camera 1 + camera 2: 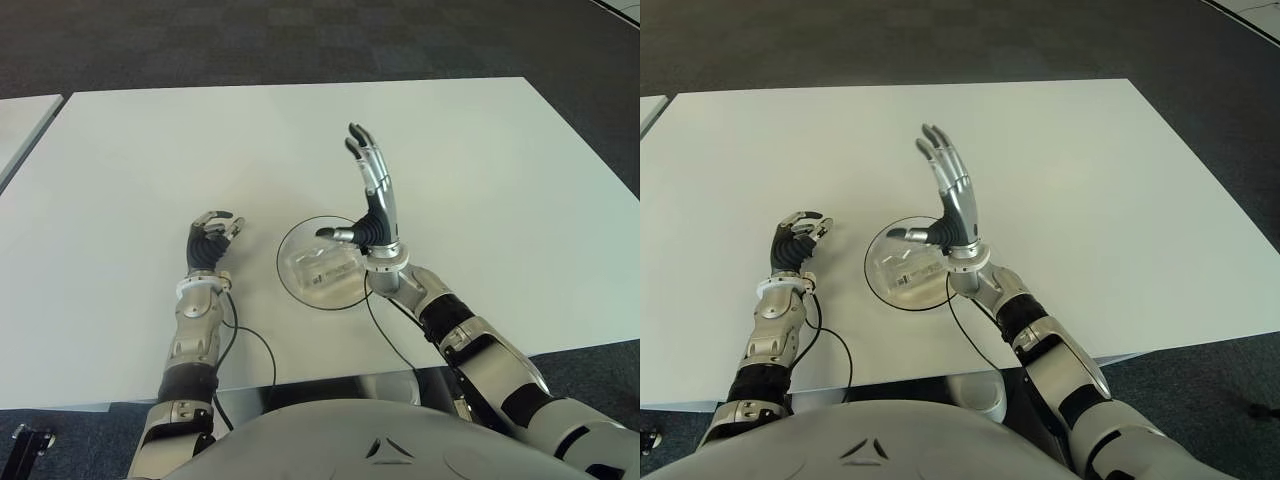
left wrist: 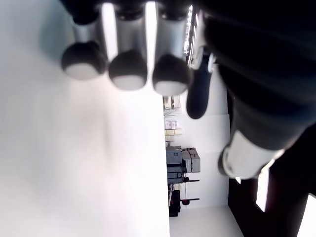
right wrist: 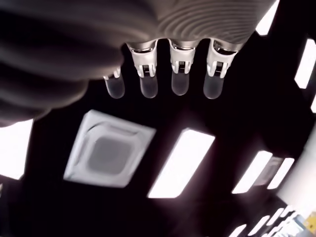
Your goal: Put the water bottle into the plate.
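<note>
Clear plastic water bottle (image 1: 322,269) lying flat in round transparent plate (image 1: 290,243) on white table (image 1: 480,180); right hand (image 1: 372,200) at three o'clock, fingers spread, should lift clear without nudging; left hand (image 1: 210,240) at nine o'clock, curled, empty.

A white table (image 1: 1090,180) fills most of the scene, with dark carpet (image 1: 940,40) beyond its far edge. Near the front edge, a clear round plate (image 1: 880,285) holds a transparent water bottle (image 1: 905,268) lying on its side. The right hand (image 1: 952,205) is raised over the plate's right rim, fingers (image 1: 940,155) straight and pointing upward, thumb stretched out above the bottle, holding nothing. The left hand (image 1: 798,240) shows left of the plate, apart from it, fingers curled and empty.
</note>
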Controlling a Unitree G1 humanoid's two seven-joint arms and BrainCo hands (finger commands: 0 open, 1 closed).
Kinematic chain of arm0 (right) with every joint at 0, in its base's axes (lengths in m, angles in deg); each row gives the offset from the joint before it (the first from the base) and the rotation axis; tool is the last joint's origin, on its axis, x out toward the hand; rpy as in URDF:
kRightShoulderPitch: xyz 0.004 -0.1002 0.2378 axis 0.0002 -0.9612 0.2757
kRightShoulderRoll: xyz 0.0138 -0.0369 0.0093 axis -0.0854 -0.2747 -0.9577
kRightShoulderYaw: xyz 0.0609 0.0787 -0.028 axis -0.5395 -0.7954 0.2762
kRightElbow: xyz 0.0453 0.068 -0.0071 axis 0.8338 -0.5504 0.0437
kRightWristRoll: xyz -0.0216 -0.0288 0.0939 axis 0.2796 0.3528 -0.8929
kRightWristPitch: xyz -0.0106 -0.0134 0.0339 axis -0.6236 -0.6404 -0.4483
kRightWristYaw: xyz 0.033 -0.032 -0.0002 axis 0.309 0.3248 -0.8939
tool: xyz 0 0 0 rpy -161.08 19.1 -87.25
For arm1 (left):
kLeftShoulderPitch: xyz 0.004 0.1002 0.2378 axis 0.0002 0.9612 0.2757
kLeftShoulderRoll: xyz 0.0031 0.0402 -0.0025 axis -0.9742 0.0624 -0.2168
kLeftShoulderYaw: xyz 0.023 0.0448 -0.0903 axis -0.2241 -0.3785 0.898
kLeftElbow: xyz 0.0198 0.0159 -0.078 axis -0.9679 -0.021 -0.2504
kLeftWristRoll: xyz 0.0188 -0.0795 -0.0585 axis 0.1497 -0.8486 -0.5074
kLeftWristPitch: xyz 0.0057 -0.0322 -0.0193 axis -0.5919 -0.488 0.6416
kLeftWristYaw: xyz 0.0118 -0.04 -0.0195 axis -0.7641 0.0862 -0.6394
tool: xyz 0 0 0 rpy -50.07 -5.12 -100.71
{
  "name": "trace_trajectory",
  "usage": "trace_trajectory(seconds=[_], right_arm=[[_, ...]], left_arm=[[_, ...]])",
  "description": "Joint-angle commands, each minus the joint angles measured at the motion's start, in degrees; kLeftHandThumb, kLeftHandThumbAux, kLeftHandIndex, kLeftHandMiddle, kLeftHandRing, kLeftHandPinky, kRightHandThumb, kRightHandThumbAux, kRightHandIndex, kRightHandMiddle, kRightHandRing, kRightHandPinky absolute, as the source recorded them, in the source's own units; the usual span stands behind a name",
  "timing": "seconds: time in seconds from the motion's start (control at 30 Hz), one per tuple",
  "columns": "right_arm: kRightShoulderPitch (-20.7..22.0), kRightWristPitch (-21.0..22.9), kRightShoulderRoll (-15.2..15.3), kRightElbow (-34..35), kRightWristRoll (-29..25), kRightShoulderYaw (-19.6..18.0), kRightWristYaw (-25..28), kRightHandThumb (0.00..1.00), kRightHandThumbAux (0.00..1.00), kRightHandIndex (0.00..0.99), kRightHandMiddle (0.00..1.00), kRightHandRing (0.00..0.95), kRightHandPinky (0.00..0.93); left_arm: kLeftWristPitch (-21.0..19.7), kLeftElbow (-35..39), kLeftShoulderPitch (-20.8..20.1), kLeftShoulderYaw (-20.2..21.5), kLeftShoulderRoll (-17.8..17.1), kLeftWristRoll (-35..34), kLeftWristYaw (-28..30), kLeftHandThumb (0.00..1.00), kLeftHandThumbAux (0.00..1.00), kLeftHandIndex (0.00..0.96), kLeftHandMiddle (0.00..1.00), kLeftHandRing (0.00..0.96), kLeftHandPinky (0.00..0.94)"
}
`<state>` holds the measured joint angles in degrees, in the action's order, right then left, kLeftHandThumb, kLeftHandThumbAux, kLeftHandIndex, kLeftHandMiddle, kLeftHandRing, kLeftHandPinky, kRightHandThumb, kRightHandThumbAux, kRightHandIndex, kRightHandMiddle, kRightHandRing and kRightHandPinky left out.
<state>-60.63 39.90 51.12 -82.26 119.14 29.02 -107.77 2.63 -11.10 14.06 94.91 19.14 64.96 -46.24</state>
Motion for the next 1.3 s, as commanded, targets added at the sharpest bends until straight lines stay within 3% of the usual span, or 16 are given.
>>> trace_trajectory(seconds=[0.03, 0.23, 0.3, 0.43, 0.53, 0.6, 0.9, 1.3], right_arm=[[-3.6, 2.6, -0.6, -3.9, -7.2, -5.3, 5.8, 0.345, 0.378, 0.0, 0.0, 0.0, 0.0], [-5.1, 5.4, -4.5, -1.4, -13.3, -9.7, 11.4, 0.347, 0.538, 0.0, 0.0, 0.0, 0.092], [-5.3, 5.4, -5.5, -1.1, -15.0, -11.1, 12.6, 0.402, 0.715, 0.0, 0.0, 0.0, 0.142], [-5.8, 5.4, -7.5, -0.7, -20.0, -14.5, 16.2, 0.518, 0.849, 0.005, 0.01, 0.02, 0.186], [-6.3, 6.3, -8.0, -0.7, -24.9, -17.5, 20.7, 0.498, 0.925, 0.051, 0.055, 0.072, 0.199], [-6.6, 6.8, -8.1, -0.8, -26.9, -18.9, 23.3, 0.422, 0.965, 0.072, 0.076, 0.094, 0.202], [-7.1, 10.3, -9.5, -1.1, -32.1, -24.0, 31.1, 0.15, 0.974, 0.098, 0.109, 0.137, 0.215], [-8.0, 13.6, -10.4, 0.3, -34.1, -27.4, 36.9, 0.132, 0.941, 0.127, 0.189, 0.215, 0.304]], left_arm=[[-1.9, -2.0, 1.1, 0.0, 0.4, -0.7, 0.3, 0.701, 0.722, 0.438, 0.891, 0.886, 0.873], [-0.9, -3.4, 0.8, 0.2, 0.2, -1.3, 1.0, 0.702, 0.722, 0.438, 0.887, 0.881, 0.867], [-0.6, -3.7, 0.7, 0.2, 0.1, -1.5, 1.1, 0.701, 0.722, 0.438, 0.885, 0.879, 0.864], [0.1, -3.9, 0.8, 0.1, 0.1, -1.8, 1.3, 0.701, 0.722, 0.438, 0.885, 0.88, 0.869], [0.4, -4.0, 0.8, 0.1, 0.1, -1.8, 1.2, 0.701, 0.722, 0.438, 0.887, 0.881, 0.868], [0.5, -4.1, 0.8, 0.1, 0.1, -1.7, 1.2, 0.701, 0.722, 0.438, 0.887, 0.88, 0.867], [1.3, -4.9, 0.7, 0.1, 0.1, -2.1, 1.7, 0.702, 0.722, 0.438, 0.886, 0.881, 0.872], [2.4, -5.4, 0.7, -0.3, 0.0, -1.9, 1.7, 0.701, 0.722, 0.438, 0.887, 0.884, 0.875]])
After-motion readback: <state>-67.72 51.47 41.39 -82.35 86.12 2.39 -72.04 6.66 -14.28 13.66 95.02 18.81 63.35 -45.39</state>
